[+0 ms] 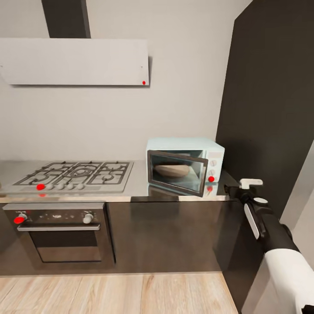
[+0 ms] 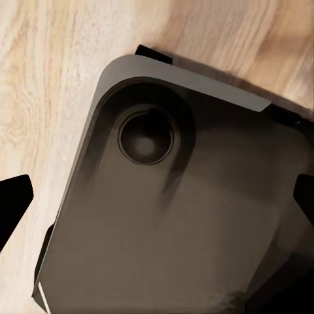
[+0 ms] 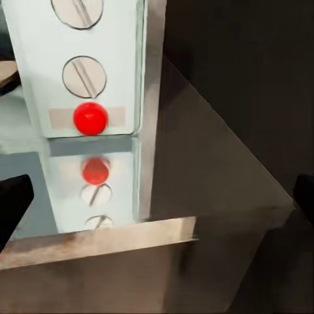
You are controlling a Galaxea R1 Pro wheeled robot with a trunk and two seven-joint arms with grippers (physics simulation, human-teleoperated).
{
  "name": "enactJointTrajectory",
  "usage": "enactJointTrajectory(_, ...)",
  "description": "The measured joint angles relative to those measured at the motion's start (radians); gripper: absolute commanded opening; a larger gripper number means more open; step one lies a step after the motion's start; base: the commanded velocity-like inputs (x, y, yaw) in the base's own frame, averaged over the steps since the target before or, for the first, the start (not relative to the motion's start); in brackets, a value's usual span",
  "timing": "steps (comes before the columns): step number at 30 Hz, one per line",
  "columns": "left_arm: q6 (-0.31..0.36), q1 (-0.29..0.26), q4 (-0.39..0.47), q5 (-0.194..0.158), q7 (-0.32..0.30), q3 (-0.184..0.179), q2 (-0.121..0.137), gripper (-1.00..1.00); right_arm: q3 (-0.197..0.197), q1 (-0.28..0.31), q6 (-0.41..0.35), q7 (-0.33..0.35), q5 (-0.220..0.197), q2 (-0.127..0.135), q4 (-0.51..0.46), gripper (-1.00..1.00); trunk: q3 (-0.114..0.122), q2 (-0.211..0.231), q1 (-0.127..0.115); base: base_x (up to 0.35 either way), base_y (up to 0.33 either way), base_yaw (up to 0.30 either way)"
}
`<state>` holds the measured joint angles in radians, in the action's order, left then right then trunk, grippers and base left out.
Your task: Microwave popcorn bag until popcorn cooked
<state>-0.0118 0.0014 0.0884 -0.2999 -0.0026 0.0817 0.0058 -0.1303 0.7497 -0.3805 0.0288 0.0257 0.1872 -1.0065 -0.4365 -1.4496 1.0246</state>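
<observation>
Tall dark cabinet (image 1: 270,109) fills the right side, standing against the end of the countertop (image 1: 139,183), which runs grey and reflective over dark fronts. Pale range hood (image 1: 74,61) on the wall above, a red dot at its lower right corner. Steel gas hob (image 1: 74,174) set into the worktop at left, built-in oven (image 1: 61,231) below it, wood floor (image 1: 109,294) in front. Microwave (image 1: 185,165) sits at the right end of the counter, near the tall cabinet, door ajar and swung partly outward; the popcorn bag (image 1: 172,171) lies inside, tan and rounded behind the glass. Right arm reaches up from lower right, right gripper (image 1: 235,190) at the counter edge just beside the microwave's front right corner. Right wrist view looks at the control panel: two round knobs (image 3: 84,76), a red button (image 3: 90,118) beneath, both mirrored in the worktop; fingertips (image 3: 12,203) spread wide, nothing between them. Left gripper (image 2: 157,196) hangs open over the robot's dark base (image 2: 176,216) and floor, holding nothing.
</observation>
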Motion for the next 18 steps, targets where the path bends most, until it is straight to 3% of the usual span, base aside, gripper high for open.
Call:
enactJointTrajectory(13, 0.000, 0.000, -0.001, 0.000, -0.003, 0.000, 0.001, 1.00, 0.010, 0.000, 0.006, 0.004, -0.011, -0.009, -0.015, 1.00, 0.000, 0.000, 0.000, 0.318, 0.000, 0.000)
enactJointTrajectory(18, 0.000, 0.000, -0.001, 0.000, -0.003, 0.000, 0.001, 1.00, 0.024, 0.000, 0.000, 0.076, -0.011, -0.009, -0.015, 1.00, 0.000, 0.000, 0.000, 0.171, 0.000, 0.000)
